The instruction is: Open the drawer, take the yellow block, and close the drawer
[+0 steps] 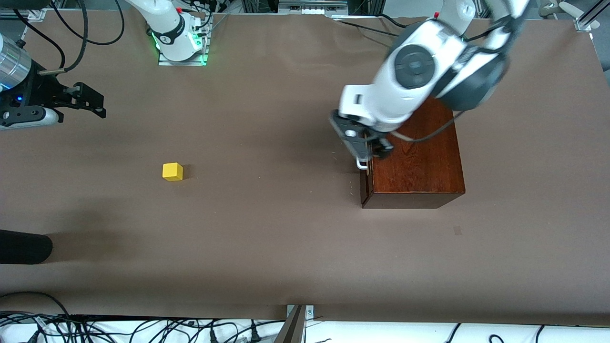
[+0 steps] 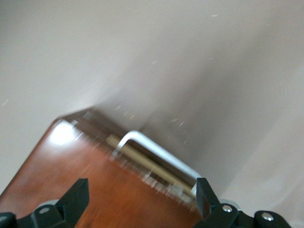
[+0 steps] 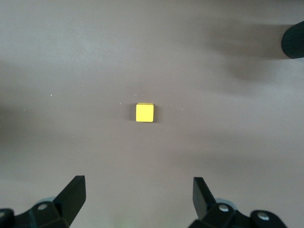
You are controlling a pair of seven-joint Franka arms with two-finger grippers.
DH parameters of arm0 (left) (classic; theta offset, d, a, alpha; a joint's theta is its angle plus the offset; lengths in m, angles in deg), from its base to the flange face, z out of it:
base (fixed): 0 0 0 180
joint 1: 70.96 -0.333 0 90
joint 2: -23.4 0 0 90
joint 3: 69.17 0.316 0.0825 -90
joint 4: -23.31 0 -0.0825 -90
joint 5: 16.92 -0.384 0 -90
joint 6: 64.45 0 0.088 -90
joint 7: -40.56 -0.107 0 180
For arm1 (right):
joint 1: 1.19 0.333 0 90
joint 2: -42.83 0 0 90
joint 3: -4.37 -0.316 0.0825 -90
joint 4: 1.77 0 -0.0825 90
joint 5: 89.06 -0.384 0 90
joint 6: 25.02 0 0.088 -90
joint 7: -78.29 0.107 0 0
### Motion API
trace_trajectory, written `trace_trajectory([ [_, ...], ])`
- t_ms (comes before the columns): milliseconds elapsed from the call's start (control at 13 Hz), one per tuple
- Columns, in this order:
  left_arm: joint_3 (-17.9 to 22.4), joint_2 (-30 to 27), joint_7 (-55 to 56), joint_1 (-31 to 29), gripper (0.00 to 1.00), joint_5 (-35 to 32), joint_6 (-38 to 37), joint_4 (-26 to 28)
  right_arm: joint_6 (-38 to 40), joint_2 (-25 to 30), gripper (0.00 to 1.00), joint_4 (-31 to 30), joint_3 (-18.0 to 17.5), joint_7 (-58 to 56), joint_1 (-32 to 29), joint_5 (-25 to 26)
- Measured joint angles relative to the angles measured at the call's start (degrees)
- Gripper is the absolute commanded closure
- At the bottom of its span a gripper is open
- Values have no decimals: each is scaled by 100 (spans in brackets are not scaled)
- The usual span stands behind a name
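The yellow block (image 1: 172, 171) lies on the bare table toward the right arm's end, outside the wooden box (image 1: 419, 162). In the right wrist view the block (image 3: 144, 112) sits alone on the brown surface, well clear of my open right gripper (image 3: 138, 194). That right gripper (image 1: 97, 102) waits above the table's end. My left gripper (image 1: 369, 151) hangs open over the box's top edge, right above the drawer (image 1: 365, 188) and its white handle (image 2: 156, 151). One fingertip (image 2: 204, 197) is close to the handle's end. A thin pale strip shows between the drawer's front and the box top.
A dark rounded object (image 1: 24, 247) pokes in over the table edge nearer to the front camera than the block. Cables run along the table's near edge. The right arm's base (image 1: 178, 35) stands at the back.
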State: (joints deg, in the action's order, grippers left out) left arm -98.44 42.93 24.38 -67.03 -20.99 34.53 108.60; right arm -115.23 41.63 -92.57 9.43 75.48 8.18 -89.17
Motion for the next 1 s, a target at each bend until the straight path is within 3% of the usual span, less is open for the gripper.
trace_trajectory([
  [154,22,-293,50,-549,0,-5,-496,-113,0,0,0,1,0,0,0,9],
  [385,188,-438,60,-1078,0,-114,-1252,-739,-1,0,0,2,0,0,0,12],
  [692,1338,-760,1094,-843,0,-25,-1053,-755,-1,0,0,2,1,1,0,16],
  [846,2000,-1031,1987,-397,0,51,-999,-426,-2,0,0,3,1,1,0,17],
  [1000,2350,-1299,2061,-109,0,52,-958,33,-2,0,0,3,1,1,0,18],
])
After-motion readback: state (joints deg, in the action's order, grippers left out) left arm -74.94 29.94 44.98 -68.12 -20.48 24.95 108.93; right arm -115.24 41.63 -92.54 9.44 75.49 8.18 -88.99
